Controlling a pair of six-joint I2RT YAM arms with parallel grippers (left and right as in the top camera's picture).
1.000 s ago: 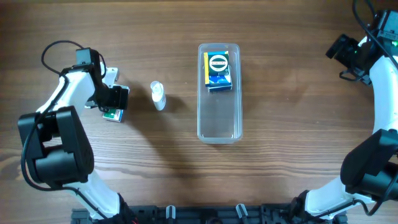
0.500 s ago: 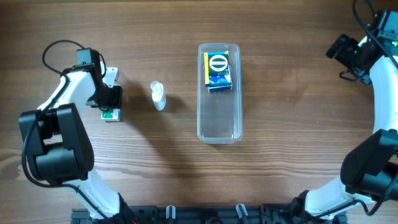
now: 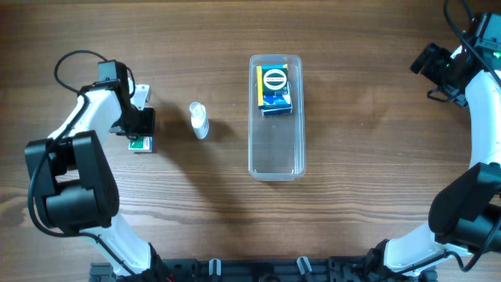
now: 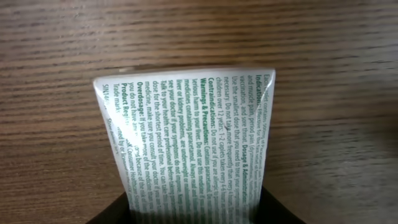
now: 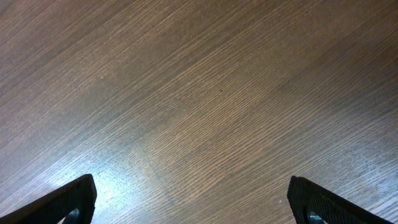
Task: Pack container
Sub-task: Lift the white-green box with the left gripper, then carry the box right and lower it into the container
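Container (image 3: 275,153): set mid-surface (image 3: 352,196), blue box (image 3: 275,88) inside its far end.
Left hand (image 3: 142,125): closed on white box (image 4: 186,137), beside small bottle (image 3: 199,120).
Right hand (image 5: 196,200): opened wide, nothing held.
Risk: box gripped at one end only, so it may slip.
Writing: "Indications", "Warnings & Precautions", "Overdosage".

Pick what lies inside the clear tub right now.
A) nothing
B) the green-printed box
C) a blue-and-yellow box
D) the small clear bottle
C: the overhead view shows the blue-and-yellow box inside the container, at its end away from the arm bases; the bottle and the green-printed box are outside it.
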